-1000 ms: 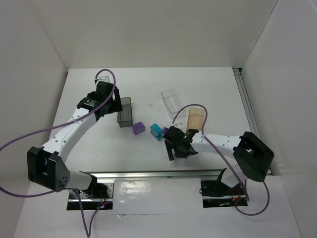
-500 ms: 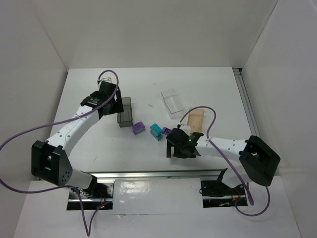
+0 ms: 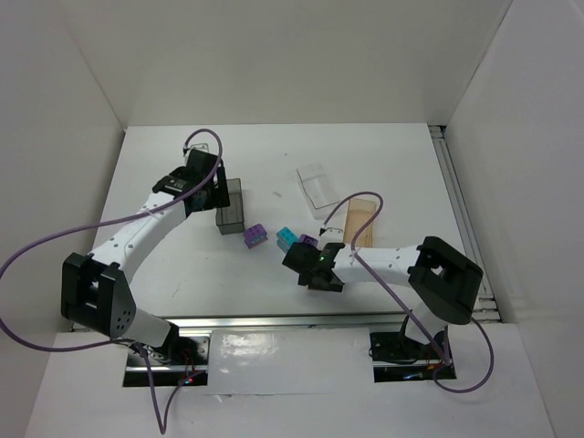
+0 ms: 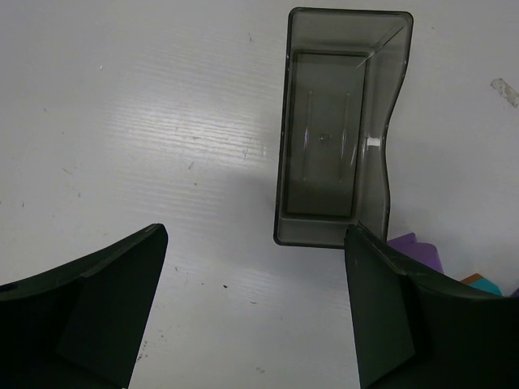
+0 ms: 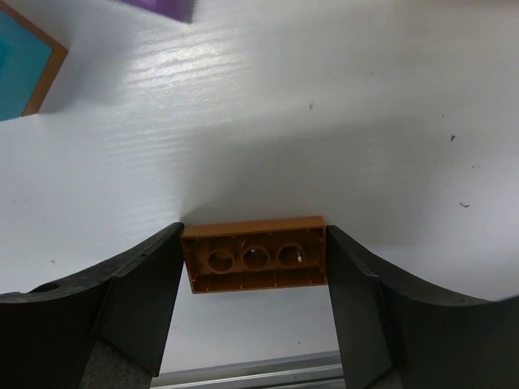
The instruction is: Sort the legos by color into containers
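Your left fingers (image 4: 89, 316) hang spread apart, holding nothing, over the tabletop (image 3: 392, 164) just beside the one smoky grey container (image 3: 231, 205). To its right, three legos lie loose and close together: a purple brick (image 3: 254, 236), the one cyan brick (image 3: 286, 239) and a second purple brick (image 3: 308, 240). Your right fingers (image 5: 138, 300) are clamped on the fourth, the orange-brown plate (image 5: 255, 258). Farther right stand one clear container (image 3: 316, 185) and one tan container (image 3: 362, 222), making three containers.

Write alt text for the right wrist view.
The right end effector grips an orange-brown plate by its short ends, underside facing the camera, against the white table. A cyan brick and a purple brick show at the top left.
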